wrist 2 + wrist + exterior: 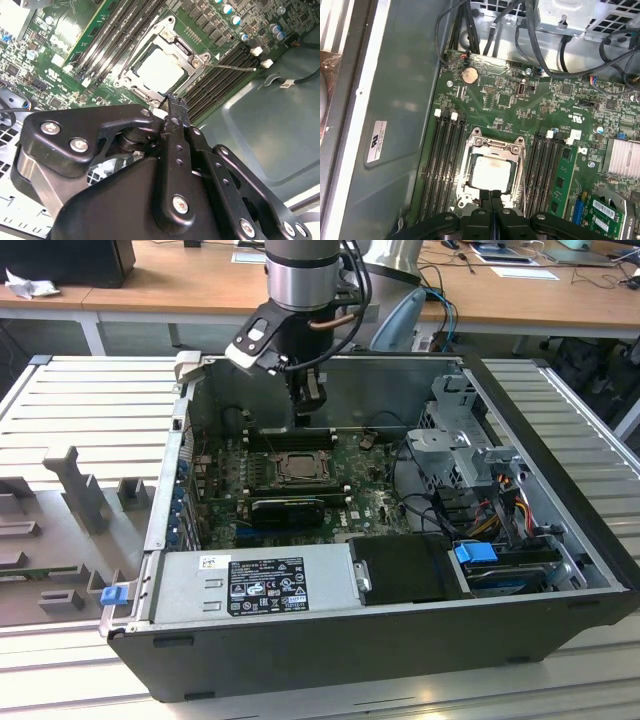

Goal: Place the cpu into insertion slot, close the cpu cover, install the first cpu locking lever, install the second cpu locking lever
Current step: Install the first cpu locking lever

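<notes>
The cpu [491, 172] is a pale silver square lying in the insertion slot [461, 200] on the green board; it hides the pin field. The cpu cover [496, 145] lies flat around it as a metal frame, with the chip showing through its window. In the second wrist view the cpu [160, 70] sits inside the cover [192, 56], and a thin locking lever [232, 66] sticks out sideways from the socket's corner. My gripper [490, 195] hovers just above the socket's edge, fingers pressed together and holding nothing. In the exterior view the gripper [310, 405] hangs over the cpu [298, 468].
Black memory slots [445, 160] flank the socket on both sides. The open computer case [560, 490] walls the board in. Drive cages and cables [470, 450] fill the exterior view's right, and a power supply [255, 580] sits at the front. A grey fixture [70, 500] stands outside, at the left.
</notes>
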